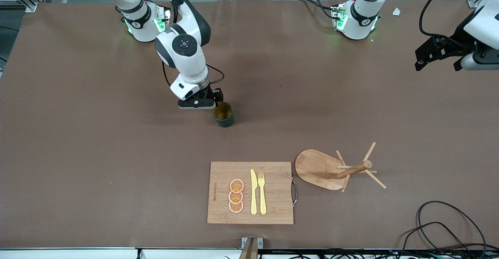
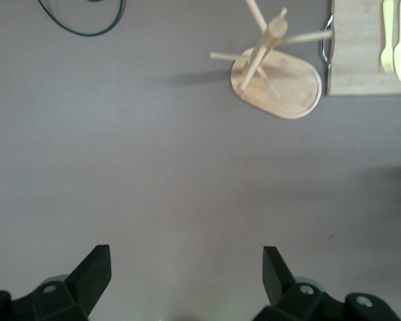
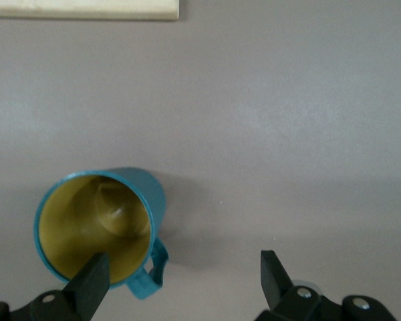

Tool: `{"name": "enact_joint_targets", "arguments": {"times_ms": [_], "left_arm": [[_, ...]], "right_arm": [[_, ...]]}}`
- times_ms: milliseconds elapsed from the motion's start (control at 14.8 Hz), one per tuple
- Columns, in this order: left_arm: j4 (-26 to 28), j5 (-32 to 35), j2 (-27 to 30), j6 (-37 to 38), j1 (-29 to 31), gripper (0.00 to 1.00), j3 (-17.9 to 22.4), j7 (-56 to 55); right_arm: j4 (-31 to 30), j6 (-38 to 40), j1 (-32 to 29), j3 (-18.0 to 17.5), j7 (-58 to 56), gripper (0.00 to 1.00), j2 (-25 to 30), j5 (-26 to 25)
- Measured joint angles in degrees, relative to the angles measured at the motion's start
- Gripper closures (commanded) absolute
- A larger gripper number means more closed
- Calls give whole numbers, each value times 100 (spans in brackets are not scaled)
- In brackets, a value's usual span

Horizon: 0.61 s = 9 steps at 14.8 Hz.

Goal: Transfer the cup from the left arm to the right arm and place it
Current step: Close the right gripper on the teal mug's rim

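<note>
The cup [image 1: 223, 114] stands upright on the brown table cover [image 1: 97, 134], near the middle of the table and farther from the front camera than the cutting board [image 1: 250, 192]. It is a small cylinder with a dark teal outer wall, a smooth yellow inside and a looped side handle.

The right gripper [image 1: 202, 100] is low over the table just beside the cup. Its black fingers [image 3: 87, 284] are spread wide and pinch nothing; in the right wrist view one fingertip overlaps the cup's rim, the other is well apart from it.

The left gripper [image 1: 438, 56] moves over the left arm's end of the table, with its fingers [image 2: 93, 271] spread and empty.

The rectangular board, of pale wood grain, carries three orange slices [image 1: 236, 196], a yellow knife [image 1: 253, 192] and a yellow fork [image 1: 262, 193]. Just beside it stands a wooden mug rack [image 1: 339, 169] with an oval base and slanted pegs.
</note>
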State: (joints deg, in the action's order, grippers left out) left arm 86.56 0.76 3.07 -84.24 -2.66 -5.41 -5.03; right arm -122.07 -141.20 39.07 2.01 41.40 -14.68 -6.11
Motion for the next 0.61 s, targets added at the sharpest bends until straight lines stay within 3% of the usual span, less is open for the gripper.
{"name": "enact_joint_targets", "arguments": {"times_ms": [608], "left_arm": [[243, 0, 112, -65, -9, 0, -22, 43]], "right_arm": [[442, -4, 85, 7, 122, 2, -476, -4]]}}
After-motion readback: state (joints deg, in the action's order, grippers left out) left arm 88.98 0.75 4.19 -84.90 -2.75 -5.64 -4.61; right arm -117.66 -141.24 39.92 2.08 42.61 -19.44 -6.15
